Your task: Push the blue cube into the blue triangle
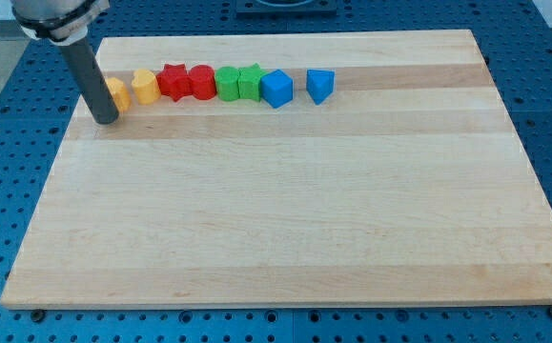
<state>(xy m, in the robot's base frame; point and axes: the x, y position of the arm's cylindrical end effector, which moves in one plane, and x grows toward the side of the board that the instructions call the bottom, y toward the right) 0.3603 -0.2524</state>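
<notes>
upper left of frame: my tip [107, 120] on the desk [285, 219], touching the first yellow block [116, 93]. end effector is a bare rod, no jaws to open or close. rightward: yellow, red, green blocks in a row; blue cube [276, 89] just left of blue triangle [320, 86], small gap. no containers.

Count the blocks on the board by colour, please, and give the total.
Yellow: 2, one partly behind my tip, one
Red: 2
Green: 2
Blue: 2, the cube and the triangle
Total: 8
</notes>
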